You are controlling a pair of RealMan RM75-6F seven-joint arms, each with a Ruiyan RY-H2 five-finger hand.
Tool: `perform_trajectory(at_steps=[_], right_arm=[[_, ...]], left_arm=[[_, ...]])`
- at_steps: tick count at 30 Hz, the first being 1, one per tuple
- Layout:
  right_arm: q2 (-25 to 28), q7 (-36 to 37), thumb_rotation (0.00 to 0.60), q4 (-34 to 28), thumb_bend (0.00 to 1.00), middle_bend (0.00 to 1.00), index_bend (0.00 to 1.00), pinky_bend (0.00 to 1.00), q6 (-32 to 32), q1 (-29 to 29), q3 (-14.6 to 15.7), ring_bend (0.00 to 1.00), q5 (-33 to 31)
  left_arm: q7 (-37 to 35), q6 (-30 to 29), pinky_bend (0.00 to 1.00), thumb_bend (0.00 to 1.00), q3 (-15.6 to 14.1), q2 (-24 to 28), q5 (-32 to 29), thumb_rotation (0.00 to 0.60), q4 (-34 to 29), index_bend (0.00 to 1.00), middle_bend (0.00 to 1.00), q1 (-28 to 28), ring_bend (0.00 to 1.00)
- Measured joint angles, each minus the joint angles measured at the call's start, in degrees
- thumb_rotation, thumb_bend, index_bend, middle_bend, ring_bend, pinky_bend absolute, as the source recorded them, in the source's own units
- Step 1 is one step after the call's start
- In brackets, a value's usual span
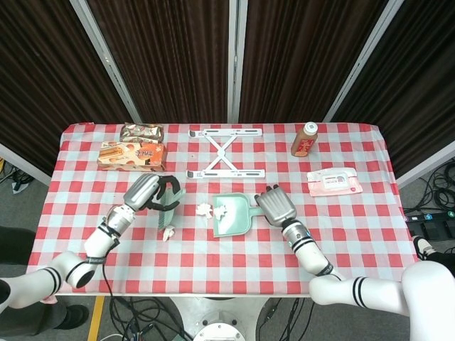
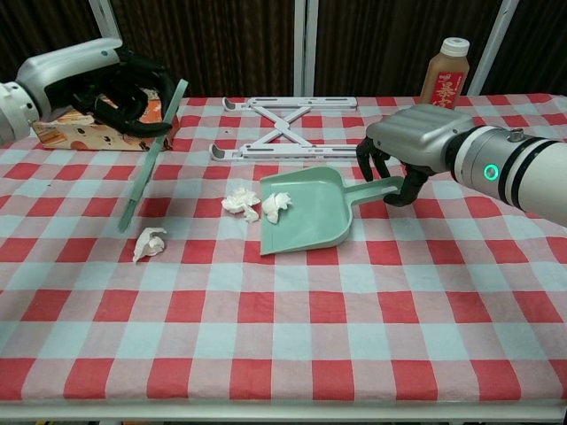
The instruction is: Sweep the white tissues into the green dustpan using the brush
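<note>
Left hand (image 2: 115,88) grips the green brush (image 2: 151,159) above the bench (image 2: 354,336); right hand (image 2: 412,146) holds the green dustpan (image 2: 306,221) mid-bench, one white tissue (image 2: 275,204) inside, two (image 2: 239,204) (image 2: 149,243) on the cloth.

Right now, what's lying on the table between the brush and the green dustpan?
A crumpled white tissue lies on the checked cloth between the brush and the green dustpan, just off the pan's open edge. The chest view shows it best.
</note>
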State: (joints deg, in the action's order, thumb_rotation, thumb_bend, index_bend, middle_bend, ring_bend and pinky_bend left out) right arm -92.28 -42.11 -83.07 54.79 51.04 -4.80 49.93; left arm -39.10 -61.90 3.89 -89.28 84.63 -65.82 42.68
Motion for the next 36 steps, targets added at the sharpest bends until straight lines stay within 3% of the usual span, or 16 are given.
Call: perform_trajectory(at_steps=[11, 17, 23, 36], right_arm=[[0.42, -0.29, 0.600, 0.88, 0.40, 0.60, 0.63, 0.34, -0.85, 0.32, 0.04, 0.30, 0.66], [0.05, -0.10, 0.600, 1.59, 0.40, 0.60, 0.63, 0.34, -1.49, 0.66, -0.24, 0.30, 0.82], [-0.02, -0.44, 0.600, 1.37, 0.40, 0.60, 0.63, 0.34, -1.33, 0.69, -0.18, 0.30, 0.97], [-1.38, -0.66, 0.600, 1.24, 0.40, 0.60, 0.64, 0.33, -0.94, 0.95, -0.72, 0.30, 0.79]], left_arm=[[14.14, -2.70, 0.88, 0.45, -0.31, 1.18, -5.34, 0.600, -10.73, 0.57, 0.57, -6.16, 0.76], [20.69, -5.46, 0.88, 0.45, 1.14, -1.23, -9.16, 0.600, -15.51, 0.57, 0.57, -9.10, 0.76], [22.93, -5.66, 0.88, 0.46, 3.99, -6.89, -11.48, 0.600, -13.02, 0.57, 0.57, -9.17, 0.77], [20.75, 2.05, 0.88, 0.46, 10.98, -13.99, -13.67, 0.600, -3.27, 0.57, 0.57, -2.82, 0.76]])
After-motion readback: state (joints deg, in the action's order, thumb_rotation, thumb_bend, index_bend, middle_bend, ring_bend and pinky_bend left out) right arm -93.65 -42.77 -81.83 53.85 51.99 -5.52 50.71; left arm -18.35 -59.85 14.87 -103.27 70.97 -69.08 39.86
